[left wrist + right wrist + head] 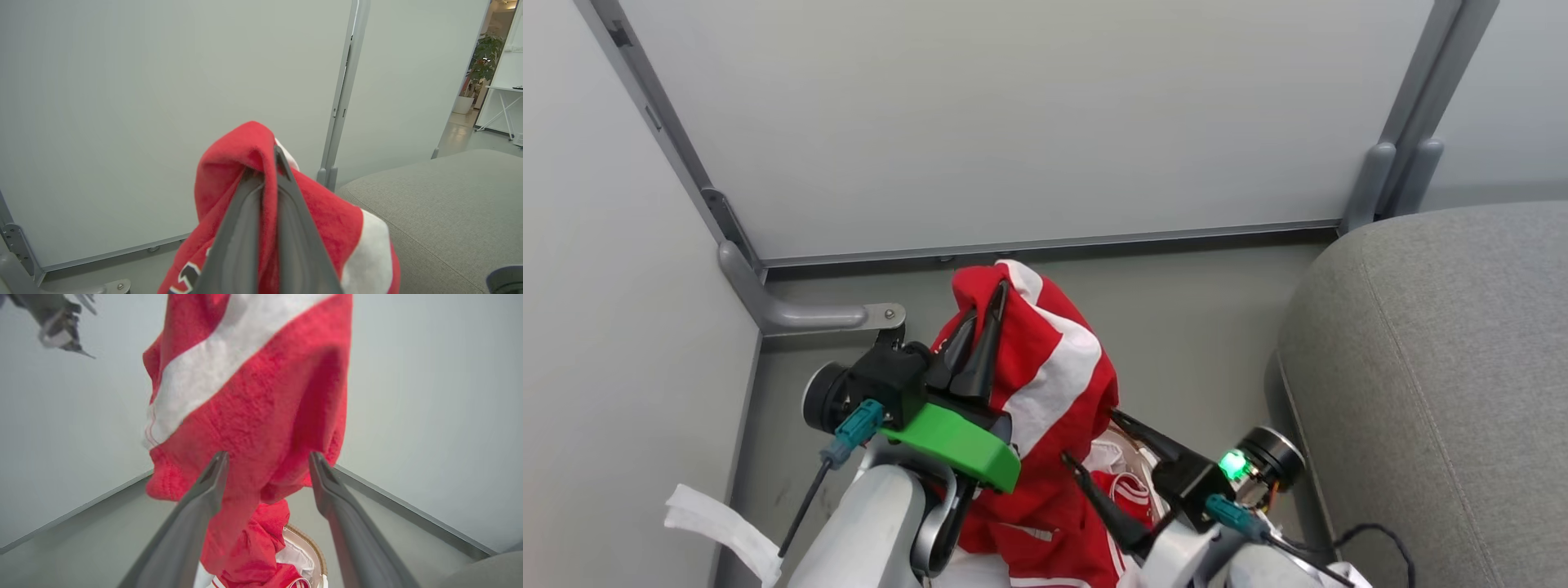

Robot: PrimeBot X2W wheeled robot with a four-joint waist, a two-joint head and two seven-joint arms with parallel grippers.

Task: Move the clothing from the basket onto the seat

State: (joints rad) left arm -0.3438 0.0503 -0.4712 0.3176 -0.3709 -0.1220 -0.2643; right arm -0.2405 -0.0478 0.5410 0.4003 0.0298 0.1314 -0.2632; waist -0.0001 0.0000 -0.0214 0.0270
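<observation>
The left arm rises from 7 o'clock of the head view, its pale forearm ending in a green wrist collar (956, 441). The left gripper (984, 306) points toward 12 o'clock, its two dark tapered fingers pinched together on a fold of the clothing (1054, 367). This garment is a red, fleecy jersey with broad white stripes. It hangs from the pinch, lifted above the basket (314, 549). The basket's brown woven rim and white liner show at 6 o'clock of the right wrist view, with more red fabric lying inside.

The right gripper (1089, 435) sits at 5 o'clock, angled toward 10 o'clock, fingers spread wide beside the hanging cloth; whether they touch it cannot be told. The seat (1437, 367) lies at 3 o'clock, in grey woven upholstery with a rounded edge and a stitched seam. White lettering with a dark outline shows at 7 o'clock of the left wrist view, cut off and unreadable.
</observation>
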